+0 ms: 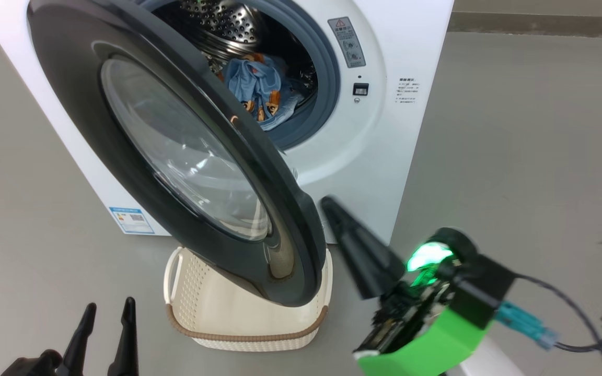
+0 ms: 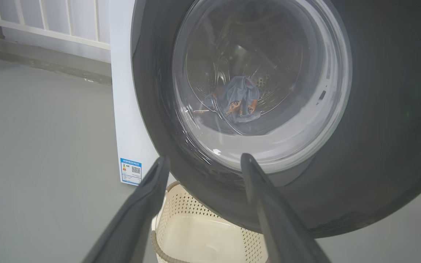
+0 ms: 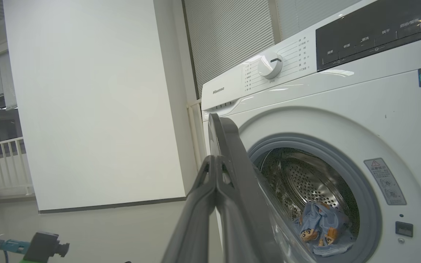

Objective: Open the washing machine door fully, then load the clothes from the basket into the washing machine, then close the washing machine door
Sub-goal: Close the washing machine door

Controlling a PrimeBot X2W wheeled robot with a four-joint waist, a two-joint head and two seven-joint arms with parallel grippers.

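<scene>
washing machine door (image 1: pixel 175 151) sits just beside the right hand (image 1: pixel 330 203).

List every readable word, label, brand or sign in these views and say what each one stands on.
"Hisense": brand name on the washing machine, upper left of its front.
Grey warning sticker beside the drum opening: a triangle sign; text too small to read.
Blue label sticker low on the front: too small.
Labels around the dial and on the dark control panel: blurred.
</scene>
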